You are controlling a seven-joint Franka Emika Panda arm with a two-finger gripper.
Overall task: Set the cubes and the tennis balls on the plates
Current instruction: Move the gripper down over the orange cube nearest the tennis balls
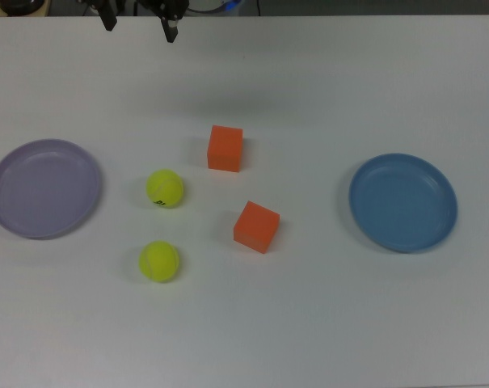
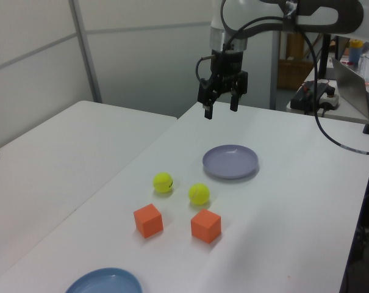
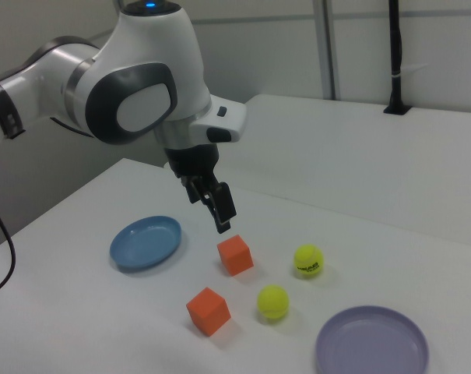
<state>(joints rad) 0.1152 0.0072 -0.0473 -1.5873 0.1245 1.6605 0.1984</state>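
Two orange cubes sit on the white table mid-scene, apart from each other. To the top view's left of them lie two yellow-green tennis balls, one with a dark mark and one plain. The lavender plate is bare at the top view's far left, and the blue plate is bare at its right. My gripper hangs open and holds nothing, high over the far table edge. In the left view the gripper is higher up and nearer the camera than the lavender plate. In the right view the gripper appears just above a cube.
A second white table adjoins at the left view's left. A laptop and cables stand beyond the table at the left view's right. A black post rises from the neighbouring table in the right view.
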